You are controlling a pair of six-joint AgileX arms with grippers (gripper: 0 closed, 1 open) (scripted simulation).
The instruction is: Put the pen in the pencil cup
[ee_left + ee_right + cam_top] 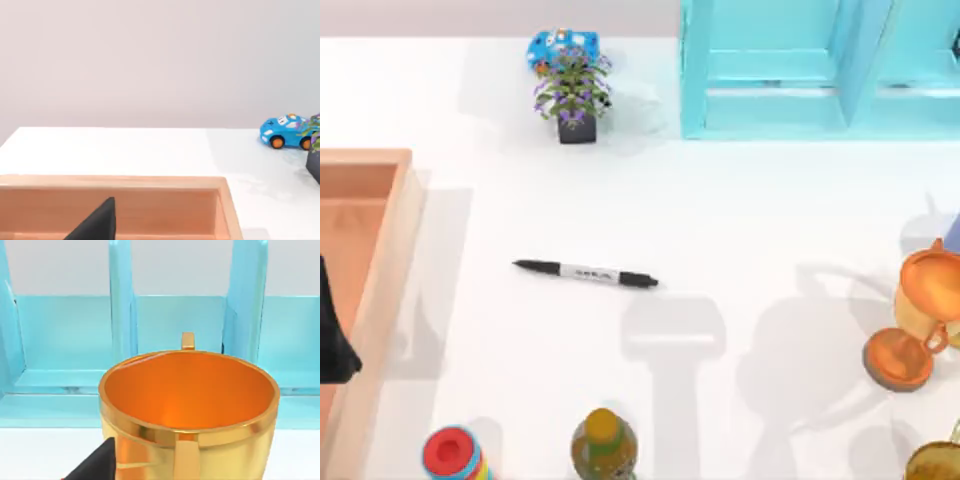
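The pen (586, 273) lies flat on the white table near the middle, a slim black marker with a pale grey band, its length running left to right. The pencil cup is out of view. My left gripper (334, 335) shows as a dark shape at the table's left edge, over the wooden tray (382, 270) and well left of the pen. A dark part of it (97, 222) rises in front of the tray wall (150, 205) in the left wrist view. A dark part of my right gripper (97, 462) sits close to a golden cup (190, 405).
A potted plant (572, 95) and a blue toy car (560, 48) stand at the back, beside a cyan shelf (820, 70). A copper trophy (918, 315) and a golden object (935, 465) occupy the right edge. A bottle (604, 445) and a striped toy (455, 455) stand at the front.
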